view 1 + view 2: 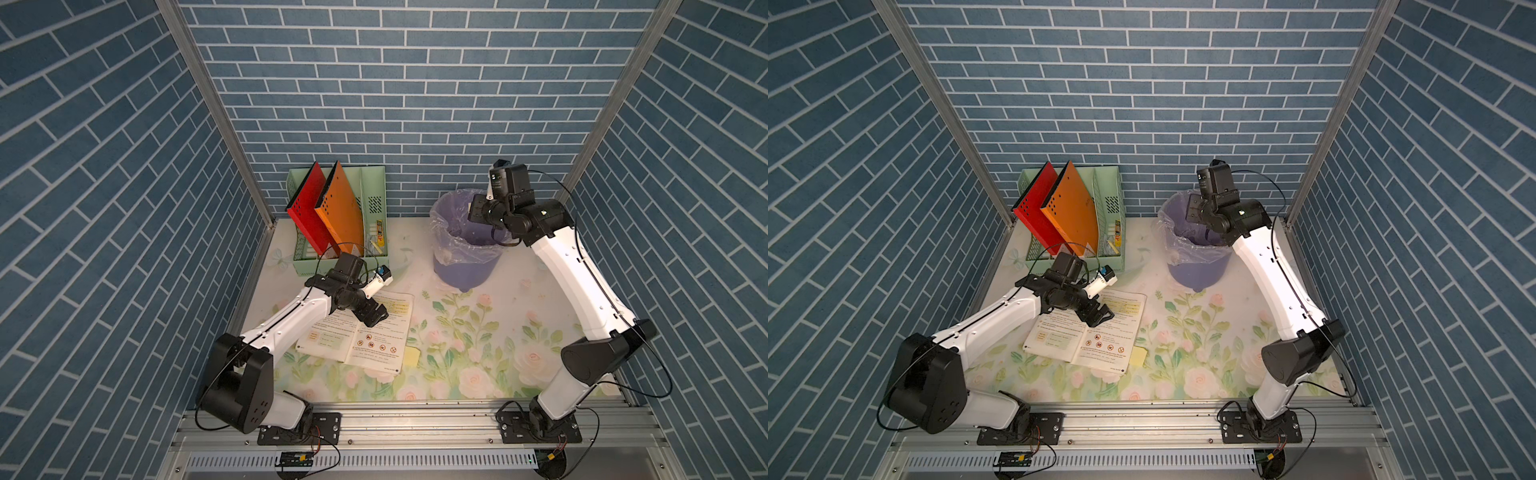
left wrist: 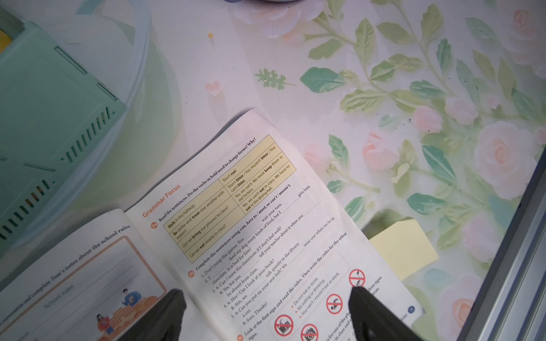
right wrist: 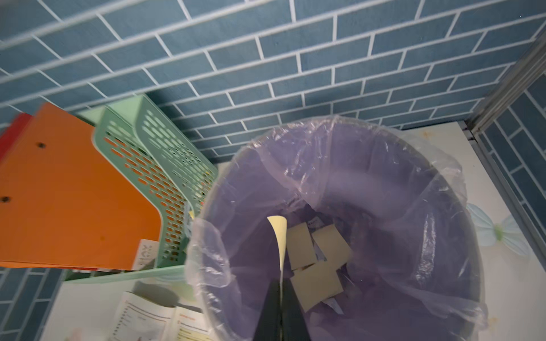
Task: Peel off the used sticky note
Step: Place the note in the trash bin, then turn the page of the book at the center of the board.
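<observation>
The right pincer (image 3: 280, 288) is closed on one edge of the pale yellow sticky note (image 3: 280, 236). The sheet stands out from the fingertips edge-on, its long axis running straight on from the jaws and its free end curling over. It hangs inside the mouth of the purple lined bin (image 3: 384, 165), above several paper squares (image 3: 313, 257) on the bottom. The drop looks clear. Only the adhesive strip clinging to a pad might hold the sheet back.

The left pincer (image 2: 266, 295) is spread wide and empty. It hovers just over the right-hand page of the open book (image 2: 236, 206), well apart from the bin, so the right arm is plainly the one placed for the release. The yellow note pad (image 2: 404, 248) lies flat on the flowered tabletop (image 1: 478, 332), just beside the book's outer edge. A green file rack (image 1: 374, 195) stands near the bin on the left arm's side, with a gap between them.
</observation>
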`<state>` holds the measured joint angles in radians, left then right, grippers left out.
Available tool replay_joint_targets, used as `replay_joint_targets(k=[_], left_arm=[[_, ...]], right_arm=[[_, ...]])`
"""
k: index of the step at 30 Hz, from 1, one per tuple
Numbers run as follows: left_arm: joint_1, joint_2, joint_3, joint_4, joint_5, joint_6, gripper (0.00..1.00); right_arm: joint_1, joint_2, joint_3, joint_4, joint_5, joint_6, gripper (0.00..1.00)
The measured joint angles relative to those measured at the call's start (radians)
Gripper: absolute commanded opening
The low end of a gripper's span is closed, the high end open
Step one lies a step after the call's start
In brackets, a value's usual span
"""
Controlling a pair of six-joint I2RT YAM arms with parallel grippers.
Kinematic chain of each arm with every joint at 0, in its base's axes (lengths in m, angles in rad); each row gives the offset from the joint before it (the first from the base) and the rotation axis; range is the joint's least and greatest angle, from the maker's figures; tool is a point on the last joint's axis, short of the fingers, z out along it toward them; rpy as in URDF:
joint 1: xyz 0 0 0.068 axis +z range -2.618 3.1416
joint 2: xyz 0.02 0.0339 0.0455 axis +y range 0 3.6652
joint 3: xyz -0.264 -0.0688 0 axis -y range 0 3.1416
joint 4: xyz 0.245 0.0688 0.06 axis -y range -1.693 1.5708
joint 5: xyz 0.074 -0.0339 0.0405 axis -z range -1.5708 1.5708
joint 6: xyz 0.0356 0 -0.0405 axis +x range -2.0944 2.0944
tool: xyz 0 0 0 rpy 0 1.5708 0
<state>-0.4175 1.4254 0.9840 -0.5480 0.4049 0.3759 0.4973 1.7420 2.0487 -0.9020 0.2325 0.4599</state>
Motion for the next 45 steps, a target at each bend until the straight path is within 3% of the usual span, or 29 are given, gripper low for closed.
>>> replay_joint_targets(k=[4, 5, 6, 10, 12, 26, 34, 39, 45], left_arm=[[0.0, -0.006, -0.006, -0.005, 0.0, 0.003, 0.92], [0.0, -0.01, -0.008, -0.005, 0.001, 0.005, 0.92], [0.0, -0.014, -0.01, -0.005, 0.001, 0.006, 0.92], [0.0, -0.026, -0.014, -0.005, 0.001, 0.01, 0.91], [0.0, -0.027, -0.014, -0.005, 0.001, 0.011, 0.92], [0.0, -0.029, -0.016, 0.001, -0.005, 0.008, 0.91], [0.003, -0.027, -0.016, 0.005, -0.023, -0.001, 0.9], [0.037, -0.027, -0.019, 0.003, -0.038, 0.011, 0.88], [0.053, -0.029, -0.075, -0.009, -0.08, 0.056, 0.87]], right_arm=[[-0.006, 0.079, 0.036, -0.06, 0.035, -0.032, 0.0], [-0.006, 0.092, 0.05, -0.068, 0.042, -0.041, 0.04], [-0.006, 0.101, 0.065, -0.072, 0.049, -0.045, 0.15], [-0.006, 0.136, 0.157, -0.101, 0.079, -0.07, 0.8], [-0.006, 0.145, 0.194, -0.114, 0.093, -0.077, 0.97], [0.005, 0.147, 0.205, -0.13, 0.086, -0.134, 0.98], [0.111, 0.138, 0.176, -0.106, 0.164, -0.173, 0.97], [0.23, -0.026, -0.027, 0.013, 0.113, -0.156, 0.91], [0.438, -0.359, -0.532, 0.241, -0.008, -0.024, 0.87]])
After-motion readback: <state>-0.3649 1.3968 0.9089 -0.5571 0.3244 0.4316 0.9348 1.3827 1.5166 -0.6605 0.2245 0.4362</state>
